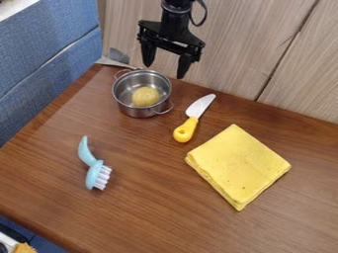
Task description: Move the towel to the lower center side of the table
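Note:
My black gripper (163,70) hangs at the top of the camera view, its two fingers spread wide with nothing between them. It is above the back edge of the table, over the rim of the metal pot. The yellow towel (239,164), folded into a thick square, lies flat on the right part of the wooden table (158,207). The towel is well below and to the right of the gripper, and the two are apart.
The metal pot (124,103) holds a round yellowish object (145,96). A yellow-handled knife (186,129) lies between pot and towel. A light blue brush (94,173) is at the left. A wooden panel (244,39) stands behind the table.

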Robot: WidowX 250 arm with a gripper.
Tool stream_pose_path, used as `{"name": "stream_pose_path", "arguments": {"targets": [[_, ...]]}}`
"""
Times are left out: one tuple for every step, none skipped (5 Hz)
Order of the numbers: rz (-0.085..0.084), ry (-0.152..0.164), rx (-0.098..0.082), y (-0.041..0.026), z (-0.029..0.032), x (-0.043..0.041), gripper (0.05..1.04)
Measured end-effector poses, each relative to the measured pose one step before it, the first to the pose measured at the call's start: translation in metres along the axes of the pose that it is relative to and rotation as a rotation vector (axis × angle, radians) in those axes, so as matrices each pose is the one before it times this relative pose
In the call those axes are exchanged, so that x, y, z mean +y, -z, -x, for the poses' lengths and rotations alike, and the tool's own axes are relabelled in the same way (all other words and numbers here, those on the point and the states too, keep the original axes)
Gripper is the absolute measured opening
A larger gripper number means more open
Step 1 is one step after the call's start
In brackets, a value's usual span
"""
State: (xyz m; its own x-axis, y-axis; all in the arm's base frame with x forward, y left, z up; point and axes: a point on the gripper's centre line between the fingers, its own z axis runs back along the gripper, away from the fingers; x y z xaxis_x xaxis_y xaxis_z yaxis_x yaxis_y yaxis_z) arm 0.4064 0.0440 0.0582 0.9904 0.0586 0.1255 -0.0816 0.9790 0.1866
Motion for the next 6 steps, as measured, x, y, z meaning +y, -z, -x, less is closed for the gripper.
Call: {"name": "stream_pose_path", "arguments": {"targets": [[0.0024, 0.016, 0.0464, 0.01636, 0.00859, -0.00472, 1.001], [0.0164, 0.0992, 0.0512, 0.01722, 0.02532, -0.02569, 1.001], [0.0236, 0.0696, -0.0388, -0.01044, 0.00753, -0.01698, 1.001], [0.0803, 0.0729, -0.0377, -0.01057, 0.01051, -0.02023, 1.001], [0.0303, 0.1132, -0.0258, -0.01096, 0.00646, -0.03409, 1.001], [0.0092, 0.0772, -0.0104, 0.00208, 0.00573, -0.0266, 1.001]]}}
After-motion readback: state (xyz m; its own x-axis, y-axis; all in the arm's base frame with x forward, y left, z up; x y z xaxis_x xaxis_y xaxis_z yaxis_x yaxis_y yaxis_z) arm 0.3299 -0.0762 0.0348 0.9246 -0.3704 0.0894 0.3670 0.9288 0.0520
